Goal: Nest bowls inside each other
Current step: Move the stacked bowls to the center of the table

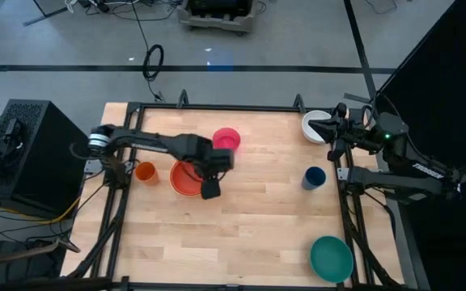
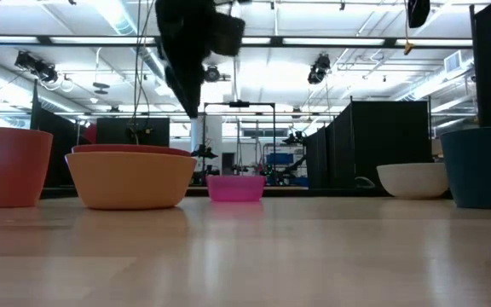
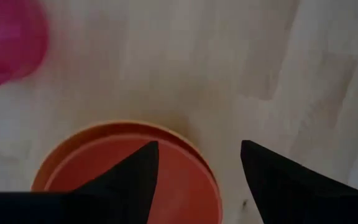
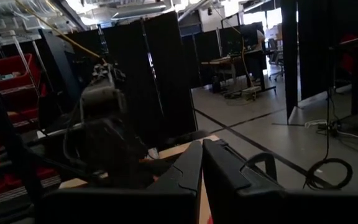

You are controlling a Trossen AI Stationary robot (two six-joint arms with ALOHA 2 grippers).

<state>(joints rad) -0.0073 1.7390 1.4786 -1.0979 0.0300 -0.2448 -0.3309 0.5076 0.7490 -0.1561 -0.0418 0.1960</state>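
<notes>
Over the red bowl (image 1: 186,179), which sits nested in the orange-yellow bowl (image 2: 130,179), the left hand (image 1: 210,191) hangs w/ fingers about half open and nothing between them; wrist view shows both dark tips apart, one above the red bowl's inside, the other past its rim above bare surface (image 1: 249,226).

Step in hand, by my read: red-in-yellow nest looks done, hand is free, next pick is prob. the pink bowl (image 1: 226,138). To do it well: lift clear of the red rim before moving sideways so a fingertip doesn't snag and drag the pair. Approach pink from above, one finger inside the wall, one outside, pinch the rim. It's the smallest, light, likely to skid, so close gently and lift straight.

Relative to the red bowl: left hand is just above its rim on the side toward the surface's middle. Pink bowl near, just beyond it toward the far edge, not touching. Small orange cup (image 1: 145,171) just beside, on the other side. Dark blue cup (image 1: 314,178) well apart. Teal bowl (image 1: 332,259) and white bowl (image 1: 317,125) farthest off. Right hand (image 1: 330,129) parked by the white bowl, fingers shut, holding nothing.
</notes>
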